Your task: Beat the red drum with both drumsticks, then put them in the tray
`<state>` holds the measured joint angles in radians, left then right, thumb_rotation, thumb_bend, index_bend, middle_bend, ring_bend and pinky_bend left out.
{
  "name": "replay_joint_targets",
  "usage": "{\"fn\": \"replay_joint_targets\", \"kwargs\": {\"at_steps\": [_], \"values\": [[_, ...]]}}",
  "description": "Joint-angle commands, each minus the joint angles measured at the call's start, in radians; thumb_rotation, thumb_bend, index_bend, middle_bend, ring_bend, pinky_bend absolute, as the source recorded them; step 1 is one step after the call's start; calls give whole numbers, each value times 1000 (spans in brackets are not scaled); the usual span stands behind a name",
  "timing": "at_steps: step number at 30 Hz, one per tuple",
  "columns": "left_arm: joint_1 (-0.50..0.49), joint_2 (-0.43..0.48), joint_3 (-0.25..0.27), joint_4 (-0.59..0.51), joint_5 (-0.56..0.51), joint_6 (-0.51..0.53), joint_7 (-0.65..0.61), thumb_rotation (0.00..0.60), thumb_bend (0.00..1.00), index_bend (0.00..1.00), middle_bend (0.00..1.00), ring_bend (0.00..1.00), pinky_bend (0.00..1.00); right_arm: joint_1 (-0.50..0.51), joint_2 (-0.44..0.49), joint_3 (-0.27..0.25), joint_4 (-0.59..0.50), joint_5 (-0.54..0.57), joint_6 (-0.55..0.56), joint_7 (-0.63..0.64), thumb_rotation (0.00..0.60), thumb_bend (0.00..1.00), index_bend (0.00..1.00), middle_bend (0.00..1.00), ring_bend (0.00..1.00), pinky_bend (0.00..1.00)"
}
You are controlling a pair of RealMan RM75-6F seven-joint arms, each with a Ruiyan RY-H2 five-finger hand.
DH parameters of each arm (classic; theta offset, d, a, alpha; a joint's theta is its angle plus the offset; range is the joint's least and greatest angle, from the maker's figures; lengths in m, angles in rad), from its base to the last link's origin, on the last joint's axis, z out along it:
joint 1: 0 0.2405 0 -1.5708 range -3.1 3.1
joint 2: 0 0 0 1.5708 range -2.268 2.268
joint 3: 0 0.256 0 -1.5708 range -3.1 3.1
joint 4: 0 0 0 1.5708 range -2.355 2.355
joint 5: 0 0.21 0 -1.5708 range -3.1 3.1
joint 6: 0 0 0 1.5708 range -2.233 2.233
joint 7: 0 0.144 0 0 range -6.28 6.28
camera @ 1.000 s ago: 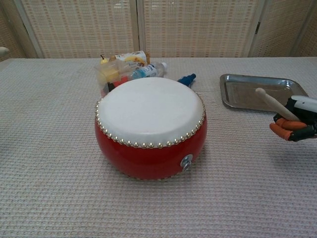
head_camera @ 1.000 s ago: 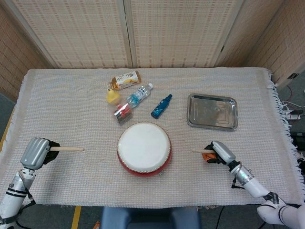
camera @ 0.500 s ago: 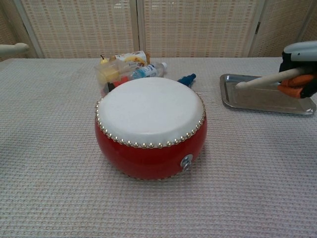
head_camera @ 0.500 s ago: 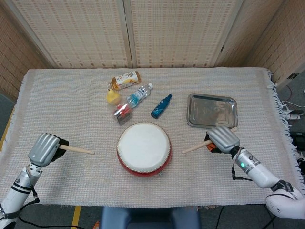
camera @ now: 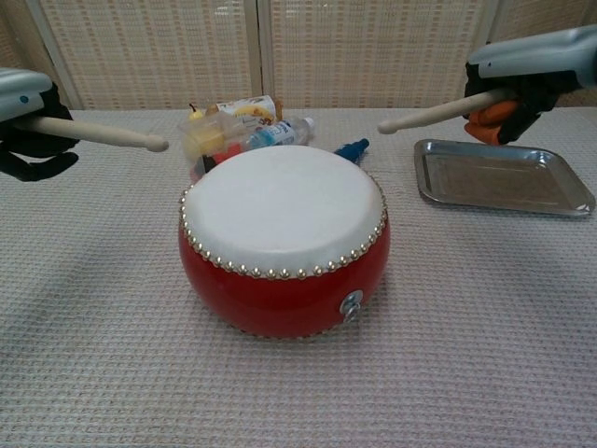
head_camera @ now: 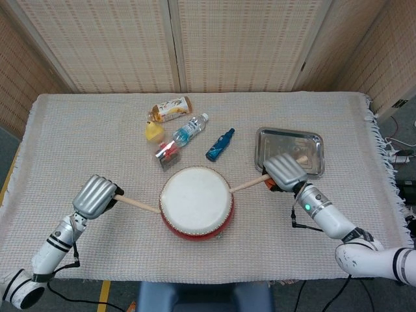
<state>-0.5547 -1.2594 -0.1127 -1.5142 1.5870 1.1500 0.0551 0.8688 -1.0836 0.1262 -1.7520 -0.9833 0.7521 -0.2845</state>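
Note:
The red drum (head_camera: 195,202) (camera: 283,239) with its white skin stands at the table's front middle. My left hand (head_camera: 95,195) (camera: 26,123) grips a wooden drumstick (head_camera: 138,203) (camera: 98,134) whose tip hovers at the drum's left edge. Right of the drum, my right hand (head_camera: 283,173) (camera: 527,73) holds the other drumstick (head_camera: 247,185) (camera: 435,112), its tip raised near the drum's right rim. Neither stick touches the skin in the chest view. The steel tray (head_camera: 290,151) (camera: 502,176) lies behind my right hand and holds nothing.
Behind the drum lie a clear water bottle (head_camera: 189,130), a blue bottle (head_camera: 220,144), a snack packet (head_camera: 170,109), a yellow item (head_camera: 153,131) and a small red-filled pack (head_camera: 168,154). A woven cloth covers the table; folding screens stand at the back.
The right hand has risen and both hands have moved inward toward the drum, carrying their sticks. The stick tips now reach the drum's edges; the left hand has entered the chest view.

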Motion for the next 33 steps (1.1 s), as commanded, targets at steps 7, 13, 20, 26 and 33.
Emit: {"fn": "replay_joint_targets", "kwargs": {"at_steps": [7, 13, 20, 26, 33], "values": [[-64, -72, -32, -13, -203, -155, 252, 600, 844, 1000, 1000, 1000, 1000, 58, -61, 13, 11, 103, 35, -90, 600, 969, 1000, 1000, 1000, 1000], [-70, -81, -49, -38, -275, -152, 295, 600, 845, 1000, 1000, 1000, 1000, 82, -107, -8, 45, 141, 35, -137, 600, 969, 1000, 1000, 1000, 1000], [-73, -56, -59, -70, -271, -124, 279, 600, 844, 1000, 1000, 1000, 1000, 127, -178, -77, 103, 190, 53, -296, 600, 969, 1000, 1000, 1000, 1000], [-90, -77, -53, -63, -276, -132, 284, 600, 844, 1000, 1000, 1000, 1000, 146, -195, -77, 86, 242, 98, -353, 600, 969, 1000, 1000, 1000, 1000], [-114, -131, -18, 6, -276, -157, 358, 600, 844, 1000, 1000, 1000, 1000, 120, -139, 5, 0, 183, 130, -221, 600, 969, 1000, 1000, 1000, 1000]]}}
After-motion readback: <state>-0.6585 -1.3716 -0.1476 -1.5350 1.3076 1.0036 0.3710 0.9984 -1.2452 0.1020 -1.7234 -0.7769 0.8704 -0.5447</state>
